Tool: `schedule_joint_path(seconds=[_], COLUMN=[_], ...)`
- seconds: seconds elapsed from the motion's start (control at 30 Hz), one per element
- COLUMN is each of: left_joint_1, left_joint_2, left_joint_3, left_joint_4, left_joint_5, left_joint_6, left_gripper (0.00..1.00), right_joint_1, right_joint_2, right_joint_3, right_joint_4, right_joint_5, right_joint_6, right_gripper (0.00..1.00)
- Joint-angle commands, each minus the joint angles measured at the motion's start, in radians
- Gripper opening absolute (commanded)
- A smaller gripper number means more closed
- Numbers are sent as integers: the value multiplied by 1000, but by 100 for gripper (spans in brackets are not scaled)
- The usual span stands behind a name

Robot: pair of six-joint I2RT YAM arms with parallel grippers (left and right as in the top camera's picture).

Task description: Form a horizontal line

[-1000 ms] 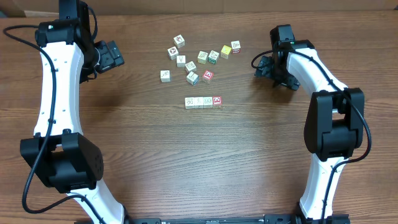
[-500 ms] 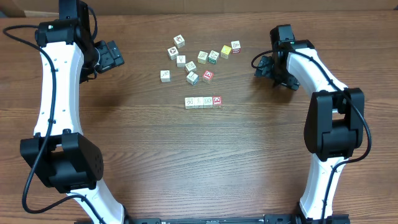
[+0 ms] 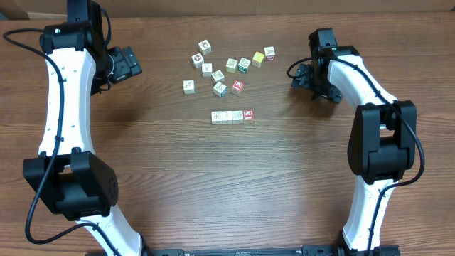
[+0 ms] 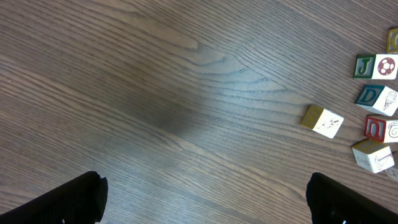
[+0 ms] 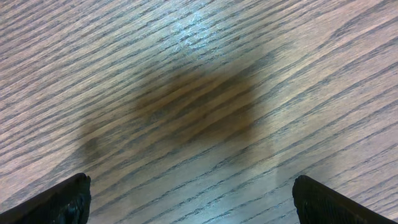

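Observation:
The horizontal line [image 3: 232, 116] is a straight row of touching small cubes at the table's middle, pale faces with a red-faced cube at its right end. My left gripper [image 3: 126, 64] hovers at the far left, open and empty, well away from the row. Its fingertips [image 4: 205, 199] frame bare wood in the left wrist view. My right gripper [image 3: 313, 80] is at the far right, open and empty, also apart from the row. Only wood shows between its fingers [image 5: 189, 199] in the right wrist view.
Several loose picture cubes [image 3: 227, 67] lie scattered behind the row. Some show at the right edge of the left wrist view [image 4: 376, 106]. The wooden table [image 3: 178, 178] spreads to the front.

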Motion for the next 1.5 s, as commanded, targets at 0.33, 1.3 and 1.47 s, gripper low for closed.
schedule_joint_path(seconds=[0.33, 1.3, 1.47], left_joint_1=[-41, -141, -148], left_joint_2=[-348, -640, -691], left_joint_3=[6, -97, -305], left_joint_4=[1, -17, 13], left_joint_5=[4, -37, -77], left_joint_6=[-7, 53, 57], left_gripper=[100, 100, 100], right_joint_1=[0, 0, 0], right_joint_2=[-35, -36, -36], right_joint_3=[-4, -4, -4], right_joint_4=[5, 5, 5], right_joint_5=[-3, -3, -3], right_joint_6=[0, 0, 0], right_gripper=[100, 100, 100])
